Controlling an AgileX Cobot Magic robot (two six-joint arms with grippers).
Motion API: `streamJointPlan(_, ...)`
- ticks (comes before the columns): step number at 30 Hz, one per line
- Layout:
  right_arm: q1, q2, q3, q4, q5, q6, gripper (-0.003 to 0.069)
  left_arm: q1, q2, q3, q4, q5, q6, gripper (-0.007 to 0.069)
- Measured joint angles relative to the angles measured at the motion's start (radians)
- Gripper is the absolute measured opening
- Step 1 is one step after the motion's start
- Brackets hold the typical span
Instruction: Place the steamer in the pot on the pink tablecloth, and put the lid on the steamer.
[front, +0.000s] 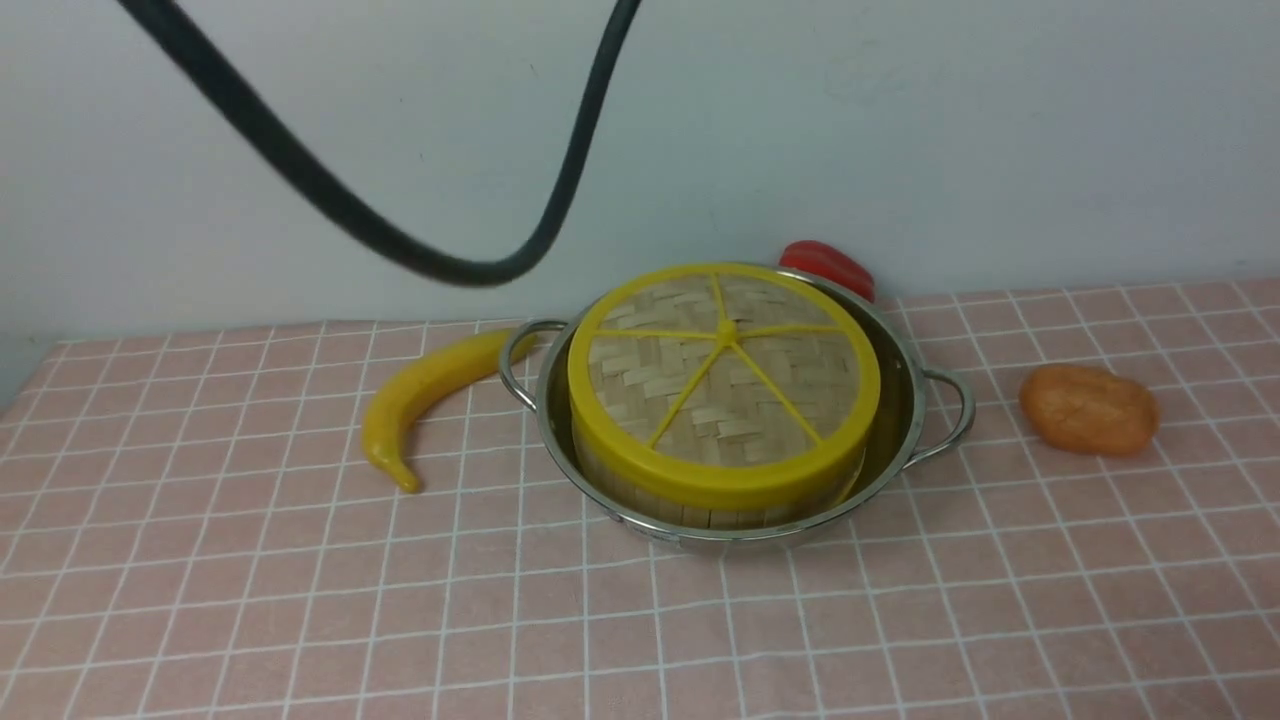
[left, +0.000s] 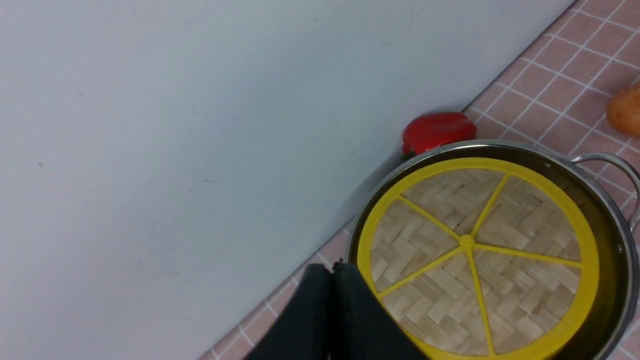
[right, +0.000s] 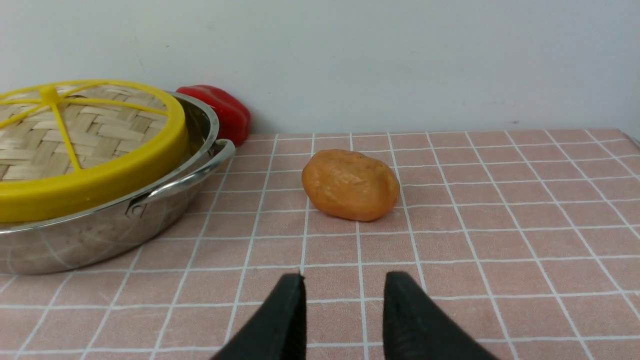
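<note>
Pink tablecloth (front: 200, 560): lid (front: 725, 375) atop steamer (front: 640, 495) in pot (front: 905, 420). Left gripper (left: 332, 270) closed, empty, high above the table. Right gripper (right: 344, 290) parted, empty, apart from pot.

Pot (front: 905, 420): polished steel, mirror-bright, reflects the cloth's grid; wire loop handles same finish. Lid (front: 725, 375): matt woven bamboo strips, pale and dry-looking, under a smooth yellow plastic rim and spokes. Steamer (front: 640, 500): upright bamboo slats, matt. Pink tablecloth (front: 300, 600): matt cloth. Banana (front: 420, 400): smooth, slight sheen. Red item (front: 830, 265): glossy. Orange lump (front: 1090, 410): dull, finely rough. Cable (front: 300, 170): matt black.
</note>
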Motion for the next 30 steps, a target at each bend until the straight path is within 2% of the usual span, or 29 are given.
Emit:
streamJointPlan(3,0.000,0.000,0.000,0.000,0.000,0.000,0.0240,0.003,-0.169,0.300,-0.003,-0.043,-0.034,-0.0012)
streamJointPlan(7,0.000,0.000,0.000,0.000,0.000,0.000,0.0242,0.059,-0.417,0.703,-0.059,-0.255,-0.045,-0.0012)
streamJointPlan(11,0.000,0.000,0.000,0.000,0.000,0.000,0.0242,0.222,-0.691,1.169,-0.169,-0.587,-0.046,-0.0008)
streamJointPlan(12,0.000,0.000,0.000,0.000,0.000,0.000,0.0242,0.268,-0.753,1.267,-0.195,-0.647,-0.046,-0.0008)
streamJointPlan(13,0.000,0.000,0.000,0.000,0.000,0.000,0.0242,0.268,-0.765,1.286,-0.195,-0.658,-0.046,-0.0008)
streamJointPlan(14,0.000,0.000,0.000,0.000,0.000,0.000,0.0242,0.349,-0.866,1.427,-0.227,-0.737,-0.047,-0.0006)
streamJointPlan(15,0.000,0.000,0.000,0.000,0.000,0.000,0.0242,0.358,-0.877,1.460,-0.233,-0.754,-0.047,-0.0004)
streamJointPlan(16,0.000,0.000,0.000,0.000,0.000,0.000,0.0242,0.437,-0.971,1.581,-0.245,-0.817,-0.048,0.0001)
streamJointPlan(20,0.000,0.000,0.000,0.000,0.000,0.000,0.0242,0.579,-1.147,1.800,-0.258,-0.926,-0.048,0.0003)
streamJointPlan(23,0.000,0.000,0.000,0.000,0.000,0.000,0.0242,0.640,-1.290,1.915,-0.262,-0.963,-0.061,0.0012)
streamJointPlan(30,0.000,0.000,0.000,0.000,0.000,0.000,0.0242,0.688,-1.521,2.076,-0.263,-0.971,-0.124,0.0022)
